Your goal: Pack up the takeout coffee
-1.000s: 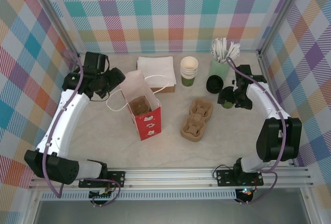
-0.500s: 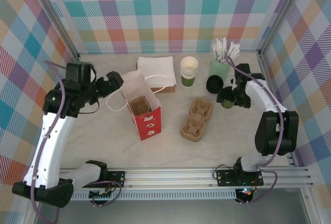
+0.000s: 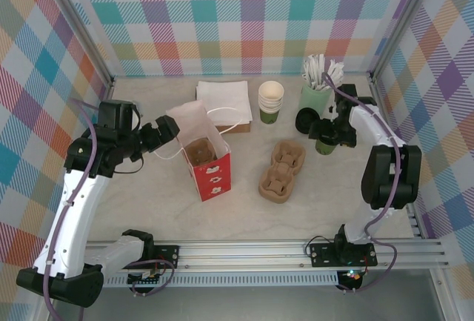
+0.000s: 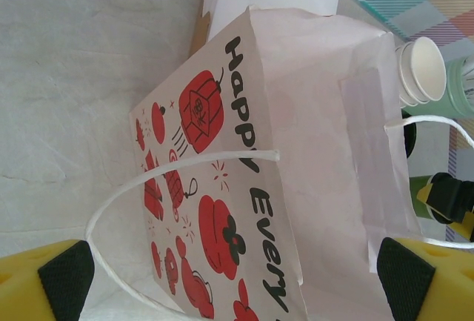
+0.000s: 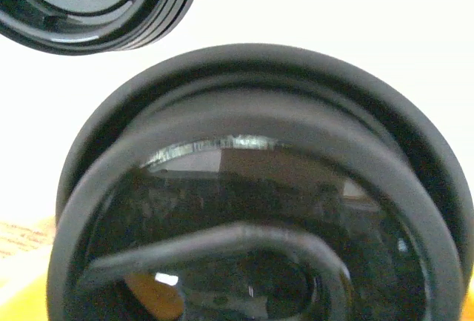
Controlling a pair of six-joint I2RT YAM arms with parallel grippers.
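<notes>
1. Two arms are in frame. The left gripper (image 3: 167,128) is hanging just left of the bag's mouth with its fingers spread wide and gripping nothing. In the left wrist view its two black pads (image 4: 67,276) are sitting at opposite bottom corners, and one white handle loop (image 4: 148,195) and the bag's printed side are lying between them.
2. One brown pulp carrier (image 3: 281,169) is lying on the table (image 3: 148,202), right of the bag. Whether it is one piece or two overlapping cannot be told.
3. One paper bag (image 3: 206,154) is standing upright with its mouth open.
4. One takeout coffee (image 3: 323,147) is standing at the right side, beyond the carrier's far end. The right gripper (image 3: 326,134) is sitting directly over it. In the right wrist view its black lid (image 5: 252,187) is looming very close between the fingers. Whether the fingers are touching the cup cannot be told.
5. One pile of loose lids (image 3: 306,121) is lying just beside the coffee, on its far left. The number of lids in it is unclear.
6. Along the far row, one stack of napkins (image 3: 224,100), one stack of green cups (image 3: 271,102) and one pale green cup (image 3: 314,98) holding white sticks are standing.
</notes>
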